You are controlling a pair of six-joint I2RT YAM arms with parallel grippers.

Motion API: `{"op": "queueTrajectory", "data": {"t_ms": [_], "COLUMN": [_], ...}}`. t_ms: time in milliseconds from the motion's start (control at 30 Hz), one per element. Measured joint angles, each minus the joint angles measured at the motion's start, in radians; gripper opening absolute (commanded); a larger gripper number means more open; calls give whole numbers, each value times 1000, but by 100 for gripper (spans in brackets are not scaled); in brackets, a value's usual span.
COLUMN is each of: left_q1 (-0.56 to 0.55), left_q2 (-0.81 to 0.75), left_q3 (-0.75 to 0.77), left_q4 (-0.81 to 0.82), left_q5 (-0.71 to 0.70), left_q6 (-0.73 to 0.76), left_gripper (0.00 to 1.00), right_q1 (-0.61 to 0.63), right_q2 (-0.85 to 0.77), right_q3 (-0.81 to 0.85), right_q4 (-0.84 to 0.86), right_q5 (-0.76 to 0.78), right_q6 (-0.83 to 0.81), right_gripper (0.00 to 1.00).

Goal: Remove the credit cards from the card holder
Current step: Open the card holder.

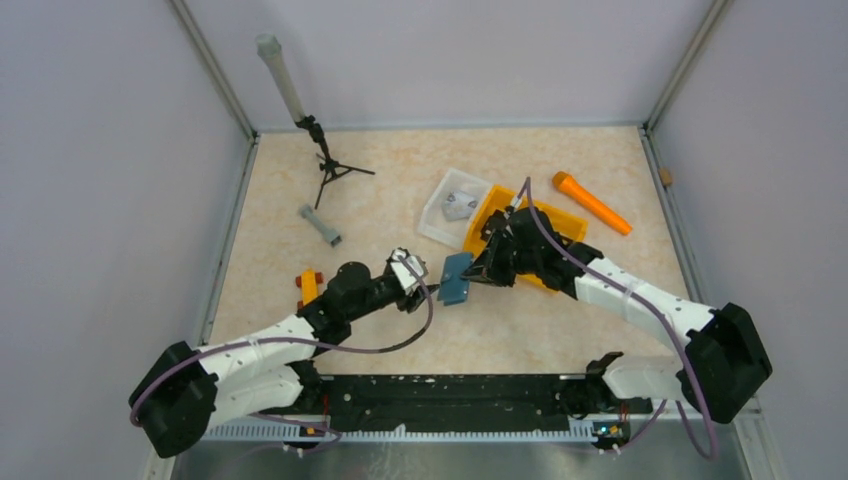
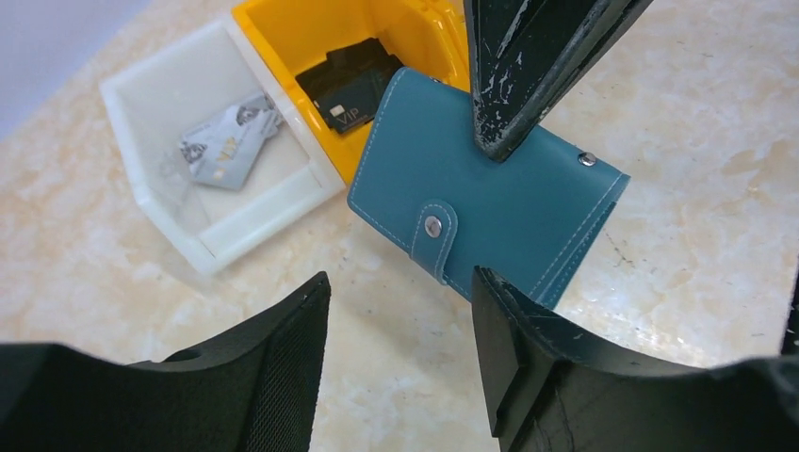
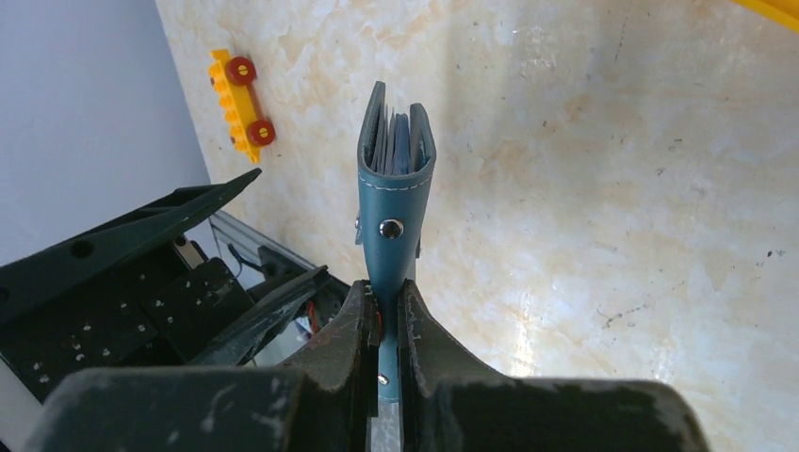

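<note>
Bright, even light w/ soft shadows

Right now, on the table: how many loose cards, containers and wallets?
Loose cards: more than 2 (grey cards in the white tray, black cards in the orange bin)
Containers: 2 (tray, bin)
Wallets: 1 (blue wallet, snapped shut, pinched by the right gripper)
Total: more than 5
</note>
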Motion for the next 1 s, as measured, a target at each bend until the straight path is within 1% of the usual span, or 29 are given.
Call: {"op": "queueTrajectory", "data": {"t_ms": [133,300,467,600,700,767,833,867,1000], "left_q1": [-50,-111,-156,-164,-167,-169,-169,-169,-172], "left_q2": [28,104,172,181,181,182,188,195,237], "left_q3": [31,102,134,134,134,134,135,139,165], "left_q4": [1,-7,-14,-25,-28,-31,-31,-36,-63], "left_q5": [-56,-120,-164,-185,-198,-202,-203,-203,-202], "left_q6": [98,196,250,269,275,276,277,280,283], "left_gripper": [59,59,60,59,55,49,36,34,34], "right_q1": [0,0,0,0,0,0,0,0,-2], "right_q2": [-24,-32,-32,-32,-35,-37,-39,-39,-39], "right_q3": [0,0,0,0,0,0,0,0,0], "right_q4": [-20,-35,-48,-62,-62,-61,-57,-55,-47], "right_q5": [2,2,3,5,6,6,6,6,12], "right_q6": [30,44,50,50,51,54,58,61,68], "right_gripper": [0,0,0,0,0,0,0,0,0]}}
